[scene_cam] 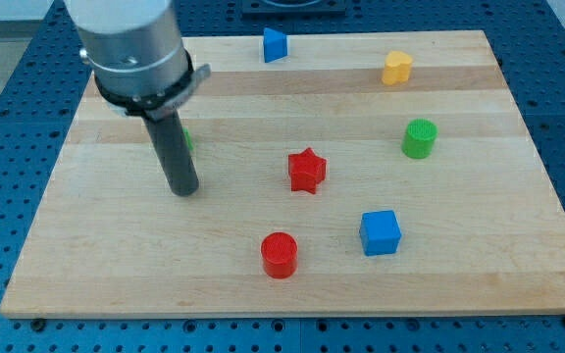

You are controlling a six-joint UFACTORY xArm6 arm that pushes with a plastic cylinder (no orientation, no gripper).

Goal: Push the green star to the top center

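The green star point(186, 140) is almost wholly hidden behind my rod; only a thin green sliver shows at the rod's right edge, on the left part of the wooden board point(263, 275). My tip point(183, 190) rests on the board just below that sliver, toward the view's bottom. The arm's grey body covers the board's top left corner.
A blue triangular block point(275, 45) lies at the top centre. A yellow heart-like block point(396, 68) is at the top right, a green cylinder point(419, 138) below it. A red star point(307, 171) sits mid-board, a red cylinder point(279, 255) and blue cube point(380, 232) lower.
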